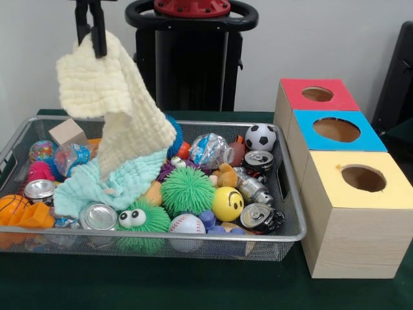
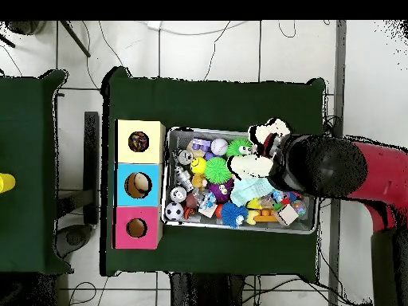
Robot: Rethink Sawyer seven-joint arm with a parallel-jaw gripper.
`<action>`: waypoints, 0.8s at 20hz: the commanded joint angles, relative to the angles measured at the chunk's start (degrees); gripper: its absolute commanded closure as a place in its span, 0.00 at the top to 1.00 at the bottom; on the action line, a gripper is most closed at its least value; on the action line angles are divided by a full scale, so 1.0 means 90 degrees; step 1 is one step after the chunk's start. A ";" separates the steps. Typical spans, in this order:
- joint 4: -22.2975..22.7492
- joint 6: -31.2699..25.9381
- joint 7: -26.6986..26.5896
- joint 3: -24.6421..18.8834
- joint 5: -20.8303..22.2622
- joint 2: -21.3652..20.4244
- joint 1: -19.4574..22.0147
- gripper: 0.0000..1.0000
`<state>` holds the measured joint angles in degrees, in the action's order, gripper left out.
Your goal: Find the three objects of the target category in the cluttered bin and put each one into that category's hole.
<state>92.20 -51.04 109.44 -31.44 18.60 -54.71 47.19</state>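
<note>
Nearest the camera, a white baseball with red stitching [image 1: 186, 224] is being pressed against the front wall of the silver wire-mesh bin [image 1: 161, 236], with a green furry ball with googly eyes [image 1: 142, 219] just beside it on one side and a crushed silver drink can [image 1: 258, 217] further along on the other. A yellow smiley-face ball [image 1: 227, 203] and a green spiky rubber ball [image 1: 187, 190] are lying just behind them. More cans are showing: one with its round top facing up [image 1: 99, 216] near the front wall, one [image 1: 40, 189] beside an orange basketball [image 1: 11, 206], and one [image 1: 259, 159] below a black-and-white soccer ball [image 1: 261, 137].

A cream waffle-weave cloth [image 1: 110, 103] is being held up above the bin by the black gripper [image 1: 95, 35], whose fingers are pinched closed on the cloth's top corner. The cloth's lower end is trailing down onto a pale mint-green cloth [image 1: 110, 187] lying among the toys.

Beside the bin, three wooden boxes are standing in a row, each with a round hole in its top: a yellow-topped box [image 1: 361, 177] nearest, a blue-topped box [image 1: 337, 130] in the middle, and a red-topped box [image 1: 317, 94] farthest. In the overhead view, the gripper is hidden under the red and black arm [image 2: 335, 167].
</note>
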 commanded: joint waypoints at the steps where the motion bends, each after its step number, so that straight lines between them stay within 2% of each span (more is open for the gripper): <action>1: 0.1124 0.0641 -0.1708 -0.0588 0.0339 0.0111 0.0360 0.00; 8: 0.1151 0.0928 -0.1634 -0.0771 0.0637 0.0493 0.0544 0.00; 16: 0.0975 0.0623 -0.1792 -0.1028 0.0704 0.0569 0.0846 0.00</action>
<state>97.98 -45.22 109.44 -35.65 22.48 -51.60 52.52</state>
